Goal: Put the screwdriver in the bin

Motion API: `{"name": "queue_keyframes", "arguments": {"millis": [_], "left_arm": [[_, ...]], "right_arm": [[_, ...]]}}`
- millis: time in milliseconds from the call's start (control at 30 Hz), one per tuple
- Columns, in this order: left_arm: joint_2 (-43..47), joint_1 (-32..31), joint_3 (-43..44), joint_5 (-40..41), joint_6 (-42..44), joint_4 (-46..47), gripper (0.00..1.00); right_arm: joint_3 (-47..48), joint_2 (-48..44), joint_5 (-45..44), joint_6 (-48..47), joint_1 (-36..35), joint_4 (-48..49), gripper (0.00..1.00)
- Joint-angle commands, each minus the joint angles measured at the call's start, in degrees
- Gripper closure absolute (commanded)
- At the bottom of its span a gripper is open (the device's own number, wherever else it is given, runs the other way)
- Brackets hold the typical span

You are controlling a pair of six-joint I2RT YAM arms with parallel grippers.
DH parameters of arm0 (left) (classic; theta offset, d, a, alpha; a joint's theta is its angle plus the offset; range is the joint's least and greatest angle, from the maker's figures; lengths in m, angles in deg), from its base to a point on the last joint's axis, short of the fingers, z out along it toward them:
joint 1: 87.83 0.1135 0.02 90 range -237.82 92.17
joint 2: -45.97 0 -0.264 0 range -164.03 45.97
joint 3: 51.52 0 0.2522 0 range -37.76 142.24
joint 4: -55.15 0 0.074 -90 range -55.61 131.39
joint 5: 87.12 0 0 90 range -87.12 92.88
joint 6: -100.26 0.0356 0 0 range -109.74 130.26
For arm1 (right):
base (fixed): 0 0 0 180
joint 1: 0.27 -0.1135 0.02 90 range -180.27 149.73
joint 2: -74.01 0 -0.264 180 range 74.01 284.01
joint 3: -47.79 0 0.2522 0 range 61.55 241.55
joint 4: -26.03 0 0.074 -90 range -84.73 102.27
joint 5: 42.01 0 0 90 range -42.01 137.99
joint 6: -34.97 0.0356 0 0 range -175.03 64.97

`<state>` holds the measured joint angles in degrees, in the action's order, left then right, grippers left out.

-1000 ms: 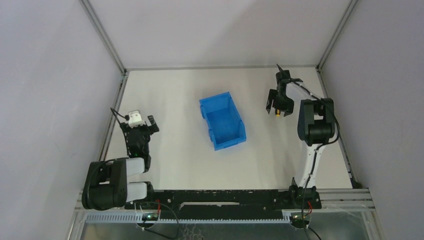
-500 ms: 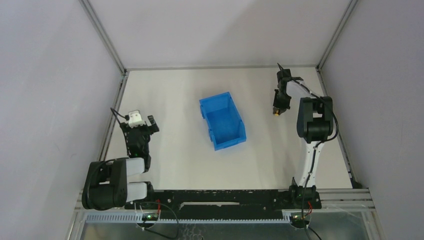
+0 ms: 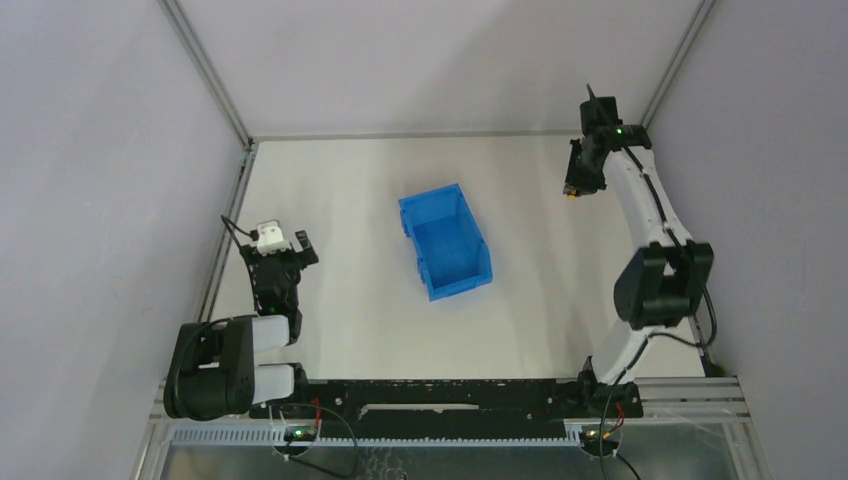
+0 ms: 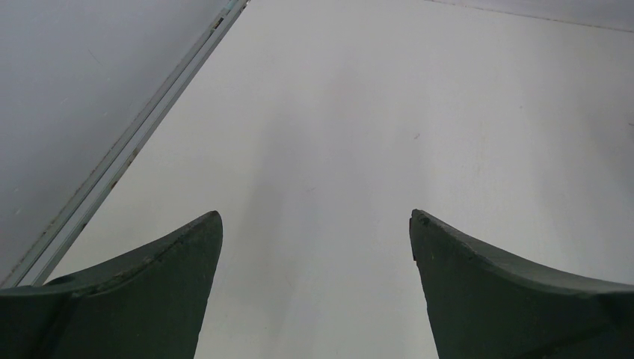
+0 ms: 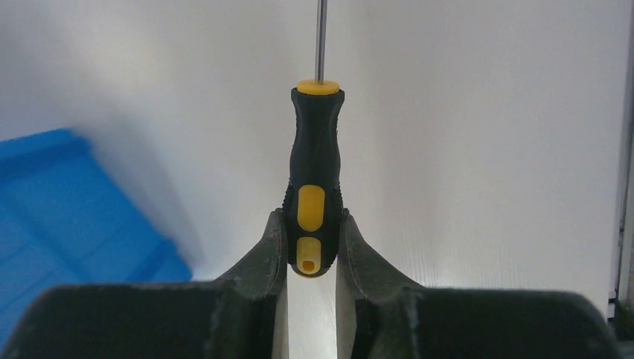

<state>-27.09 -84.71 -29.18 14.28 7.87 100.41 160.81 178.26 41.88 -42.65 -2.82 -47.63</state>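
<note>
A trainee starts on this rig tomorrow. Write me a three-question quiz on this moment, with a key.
1. True or false: the screwdriver lies inside the bin.
2. Which part of the screwdriver does the right gripper clamp? A) the shaft tip B) the butt end of the handle C) the middle of the shaft
3. Fill in: the left gripper is ____ and holds nothing.
Key: 1 false, it is clamped in the right gripper, away from the bin. 2 B. 3 open.
</note>
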Motion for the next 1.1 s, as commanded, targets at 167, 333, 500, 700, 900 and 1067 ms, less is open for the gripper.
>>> {"name": "queue_keyframes", "arguments": {"millis": [167,333,500,700,900,1067], "left_arm": [[0.87,-0.23,2.40,0.25,1.16,1.89,0.00],[0.81,-0.28,2.33,0.19,1.16,1.88,0.00],[0.81,-0.29,2.34,0.20,1.17,1.88,0.00],[0.81,-0.27,2.33,0.20,1.18,1.87,0.00],[0.81,-0.23,2.40,0.16,1.16,1.88,0.00],[0.81,-0.24,2.34,0.24,1.21,1.88,0.00]], "right_arm": [[3.73,-12.31,0.37,3.17,-14.33,-5.73,0.93],[6.90,-12.84,-1.68,4.09,-25.30,-4.96,0.92],[9.78,-10.95,-2.68,5.07,-34.25,-2.51,0.91],[11.94,-4.39,-7.07,6.69,-40.95,1.31,0.91],[6.57,1.54,-11.32,10.93,-41.72,4.87,0.88],[-1.79,3.81,-10.72,13.65,-41.82,10.44,0.86]]}}
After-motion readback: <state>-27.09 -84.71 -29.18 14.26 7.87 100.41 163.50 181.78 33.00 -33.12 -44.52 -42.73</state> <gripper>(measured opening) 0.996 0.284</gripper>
